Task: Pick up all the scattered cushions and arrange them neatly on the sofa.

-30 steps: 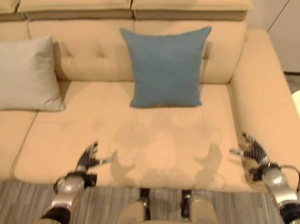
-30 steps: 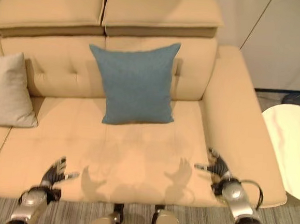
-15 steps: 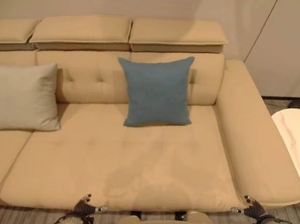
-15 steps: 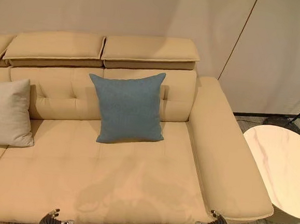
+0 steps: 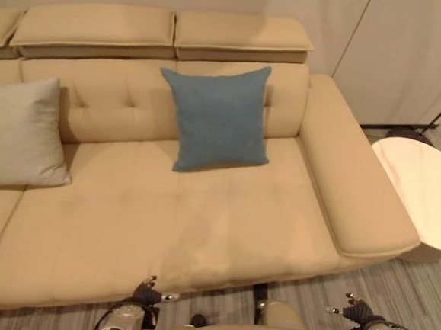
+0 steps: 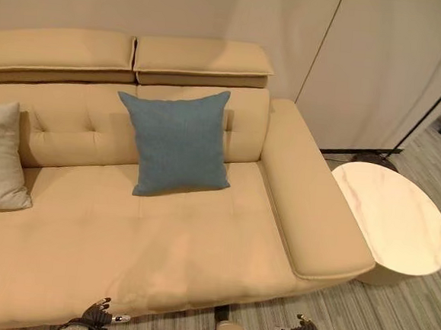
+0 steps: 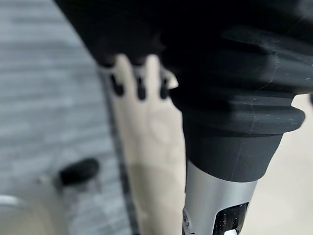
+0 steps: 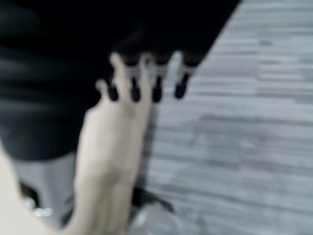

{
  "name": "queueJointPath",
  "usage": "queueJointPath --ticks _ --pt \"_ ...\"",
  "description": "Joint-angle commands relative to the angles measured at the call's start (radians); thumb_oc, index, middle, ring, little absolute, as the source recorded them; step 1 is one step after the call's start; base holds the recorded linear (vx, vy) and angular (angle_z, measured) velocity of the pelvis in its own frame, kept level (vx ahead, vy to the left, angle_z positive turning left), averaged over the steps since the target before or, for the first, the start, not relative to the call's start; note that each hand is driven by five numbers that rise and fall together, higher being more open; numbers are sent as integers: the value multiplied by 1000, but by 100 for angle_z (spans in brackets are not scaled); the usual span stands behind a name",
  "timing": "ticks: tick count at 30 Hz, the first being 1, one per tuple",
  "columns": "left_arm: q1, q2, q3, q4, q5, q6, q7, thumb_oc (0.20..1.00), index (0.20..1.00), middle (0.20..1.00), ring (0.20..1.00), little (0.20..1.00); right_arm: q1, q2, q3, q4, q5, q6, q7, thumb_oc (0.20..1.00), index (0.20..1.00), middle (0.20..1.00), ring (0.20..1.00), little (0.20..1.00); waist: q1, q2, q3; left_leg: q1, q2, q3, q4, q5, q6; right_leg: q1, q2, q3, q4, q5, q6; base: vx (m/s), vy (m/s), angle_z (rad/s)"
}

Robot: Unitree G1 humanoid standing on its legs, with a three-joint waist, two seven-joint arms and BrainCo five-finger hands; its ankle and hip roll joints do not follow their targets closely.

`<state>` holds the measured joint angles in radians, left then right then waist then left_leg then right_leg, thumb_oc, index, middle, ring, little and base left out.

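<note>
While both hands hang low over the striped floor (image 6: 392, 316) in front of the sofa (image 5: 200, 224), neither holds anything. The left hand (image 5: 149, 293) shows at the bottom edge of the head views, its fingers (image 7: 139, 87) loosely spread and relaxed, the sofa's front edge just past them. The right hand (image 5: 356, 312) sits at the lower right, fingers (image 8: 156, 85) likewise slack and apart, over bare floor.

On the sofa, a blue cushion (image 5: 215, 117) stands upright, leaning against the backrest near the middle of the right-hand seat. A grey cushion (image 5: 15, 135) leans against the backrest well to its left, partly cut off by the frame edge. Both hands are well apart from either cushion. Just beside the sofa's right armrest stands a round white side table (image 6: 391, 215).
</note>
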<state>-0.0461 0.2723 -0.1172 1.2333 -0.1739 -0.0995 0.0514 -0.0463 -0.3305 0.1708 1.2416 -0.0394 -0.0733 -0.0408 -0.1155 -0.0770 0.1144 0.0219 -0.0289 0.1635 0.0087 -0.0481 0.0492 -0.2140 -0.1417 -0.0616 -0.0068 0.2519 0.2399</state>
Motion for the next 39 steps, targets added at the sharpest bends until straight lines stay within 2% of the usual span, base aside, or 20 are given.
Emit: queueJointPath --ticks 1,2,5,7,9,12,15,17,19,22,28,39 --pt "5 37 42 -19 19 -14 19 1000 1000 1000 1000 1000 -17 -14 27 -26 17 -3 -7 1000 1000 1000 1000 1000 24 20 5 13 15 -59 27 -29 -61 15 31 -3 172 -156 -73 -190 8 -30" --pt "16 42 51 -10 15 -11 13 1000 1000 1000 1000 1000 -14 -12 34 -18 10 -6 -4 1000 1000 1000 1000 1000 40 30 -6 -5 29 -55 17 -11 -59 49 41 1 231 -209 -85 -162 -19 -29" --pt "24 46 59 3 15 -7 9 1000 1000 1000 1000 1000 -8 -7 38 -25 2 -11 0 1000 1000 1000 1000 1000 54 26 -23 -16 34 -52 13 1 -66 97 43 -1 232 -234 -81 -113 -55 -22" --pt "30 50 66 4 12 -8 11 1000 1000 1000 1000 1000 -10 -5 54 -39 -2 -12 1 1000 1000 1000 1000 1000 74 13 -34 -36 40 -42 15 16 -79 158 39 -16 158 -245 -78 -154 -169 -15" --pt "19 48 64 9 12 -8 12 1000 1000 1000 1000 1000 -10 1 82 -60 6 -20 0 1000 1000 1000 1000 1000 68 1 -26 -83 70 -38 13 73 -119 174 81 9 50 -256 -103 -215 -240 -6" --pt "6 36 55 2 3 -8 15 1000 1000 1000 1000 1000 -8 -10 80 -58 15 -20 -7 1000 1000 1000 1000 1000 61 -2 -13 -108 81 -25 34 86 -134 187 83 -26 12 -245 -113 -189 -136 35" --pt "-1 33 48 5 0 -10 17 1000 1000 1000 1000 1000 0 -14 75 -52 21 -20 -9 1000 1000 1000 1000 1000 53 -8 -10 -114 82 -8 75 76 -136 188 78 -41 7 -230 -117 -124 -52 42" --pt "3 29 49 9 0 -10 16 1000 1000 1000 1000 1000 6 -17 65 -38 22 -19 -12 1000 1000 1000 1000 1000 48 -16 -22 -83 67 -11 110 19 -130 181 67 -47 6 -217 -121 -88 -1 17" --pt "6 29 51 7 -6 -10 20 1000 1000 1000 1000 1000 9 -16 65 -38 22 -17 -13 1000 1000 1000 1000 1000 44 -10 -30 -68 67 -24 87 29 -133 177 74 -45 5 -214 -120 -16 31 8" --pt "11 21 45 19 12 -5 18 1000 1000 1000 1000 1000 17 -4 61 -11 14 -11 -16 1000 1000 1000 1000 1000 34 7 -59 -21 66 -17 -22 50 -128 183 86 -41 -15 -205 -116 22 84 7" --pt "13 25 48 14 18 -5 17 1000 1000 1000 1000 1000 18 4 66 -1 -1 -8 -16 1000 1000 1000 1000 1000 38 10 -73 21 61 -6 -77 63 -121 206 79 -41 -36 -193 -107 31 61 0" --pt "23 12 38 19 46 -4 15 1000 1000 1000 1000 1000 19 16 72 11 -16 -3 -13 1000 1000 1000 1000 1000 39 10 -84 56 53 7 -86 49 -113 237 67 -37 -46 -189 -95 14 36 -1"
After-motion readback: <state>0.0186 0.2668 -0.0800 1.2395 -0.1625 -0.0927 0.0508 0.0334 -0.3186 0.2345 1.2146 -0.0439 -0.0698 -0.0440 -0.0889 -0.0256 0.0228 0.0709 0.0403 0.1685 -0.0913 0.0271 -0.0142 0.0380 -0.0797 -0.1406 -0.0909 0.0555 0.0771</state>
